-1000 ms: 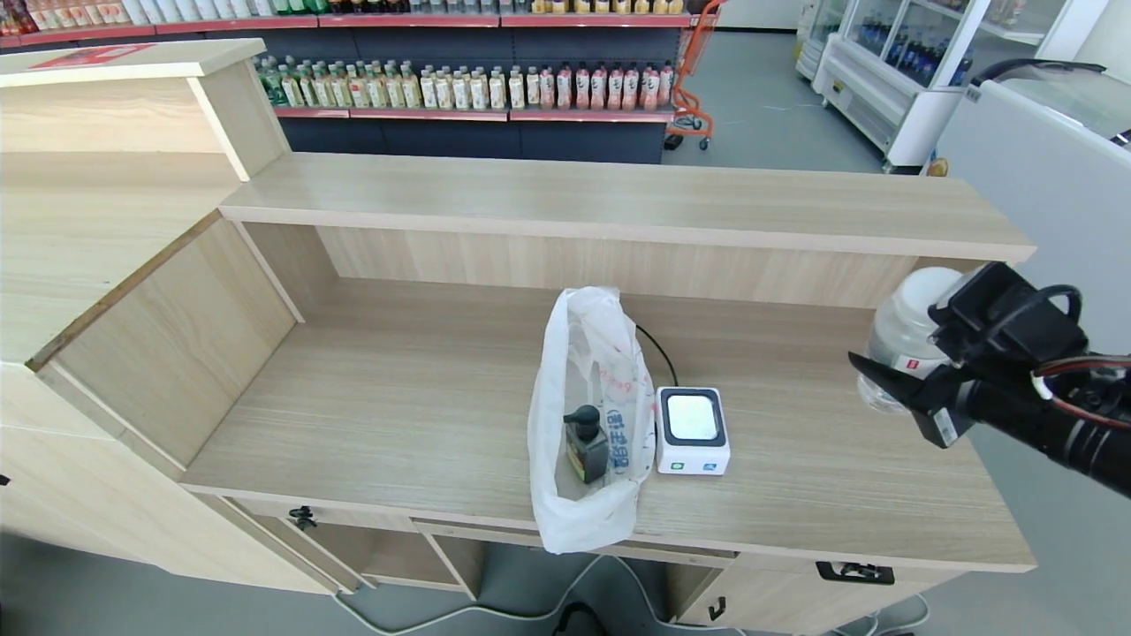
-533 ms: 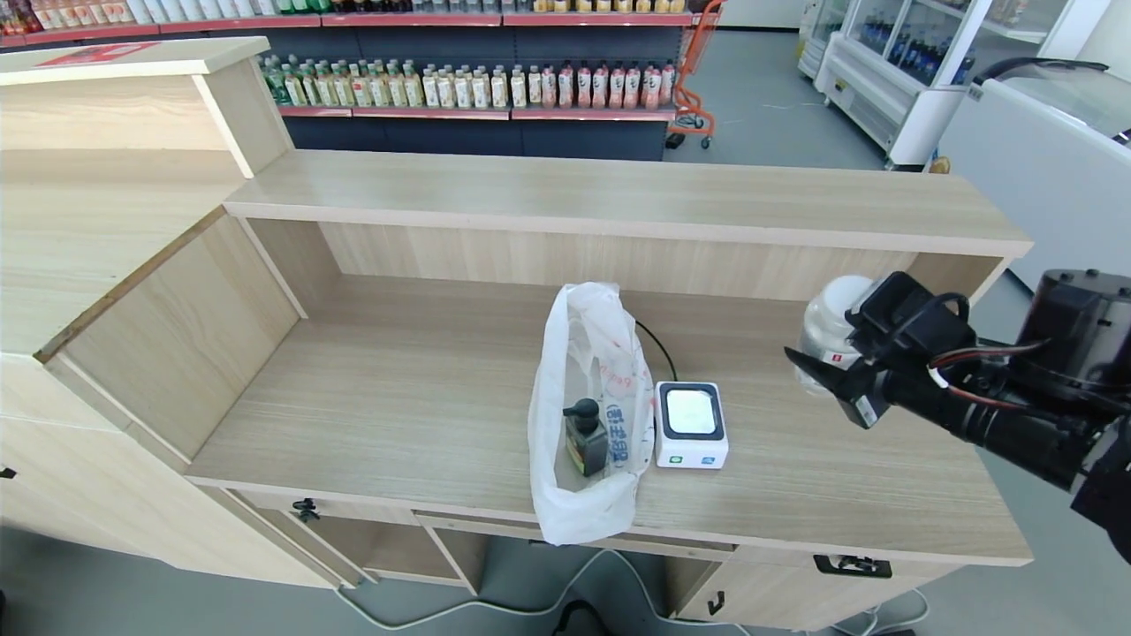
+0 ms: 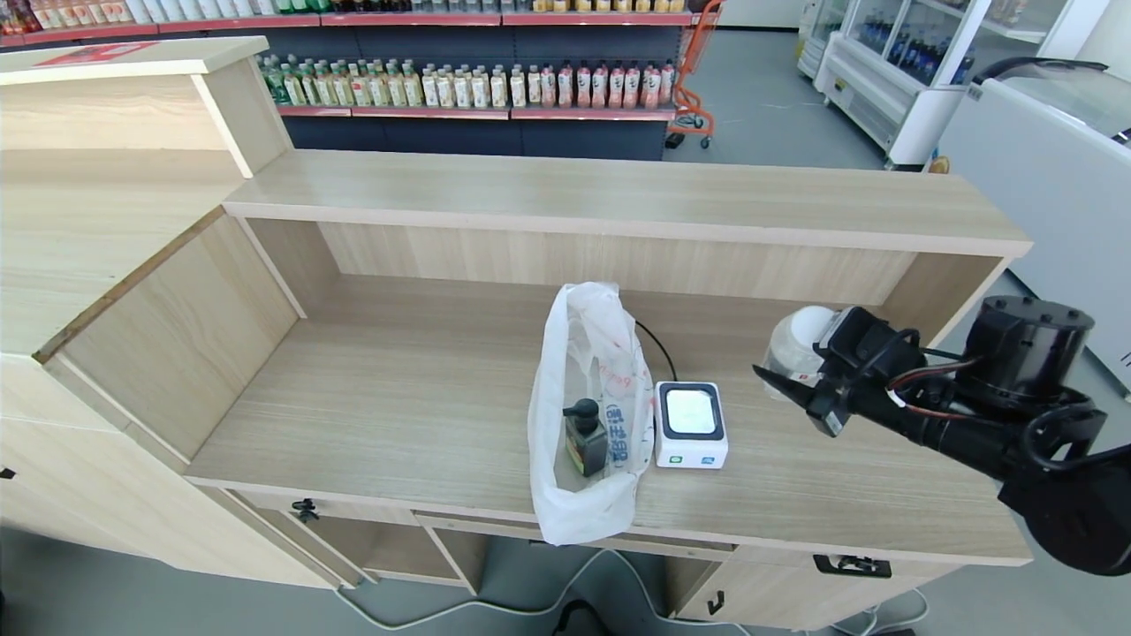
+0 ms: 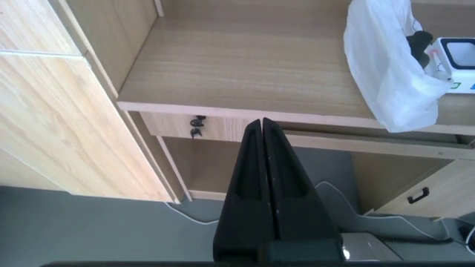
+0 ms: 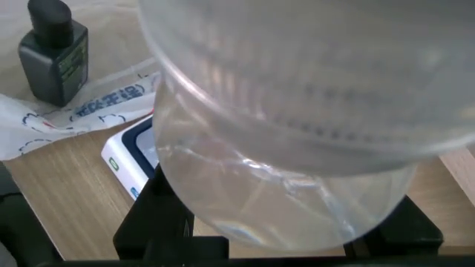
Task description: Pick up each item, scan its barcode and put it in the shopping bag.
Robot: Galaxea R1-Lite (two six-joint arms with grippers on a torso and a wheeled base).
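I count one shopping bag (image 3: 579, 521) and one barcode scanner (image 3: 691, 426) on the counter (image 3: 398, 415). Two bottles: one dark pump bottle (image 3: 585, 443), one clear bottle (image 3: 789, 346). Two grippers of mine: left gripper (image 4: 262, 126), right gripper (image 3: 782, 364).

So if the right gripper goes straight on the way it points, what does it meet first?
The right gripper, holding the clear bottle, would probably reach the shopping bag first, passing above the scanner; depth is unclear.

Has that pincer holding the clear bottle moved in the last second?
Yes. The right pincer, shut on the clear bottle, has travelled toward the robot's left, closing in on the white scanner, which stayed put.
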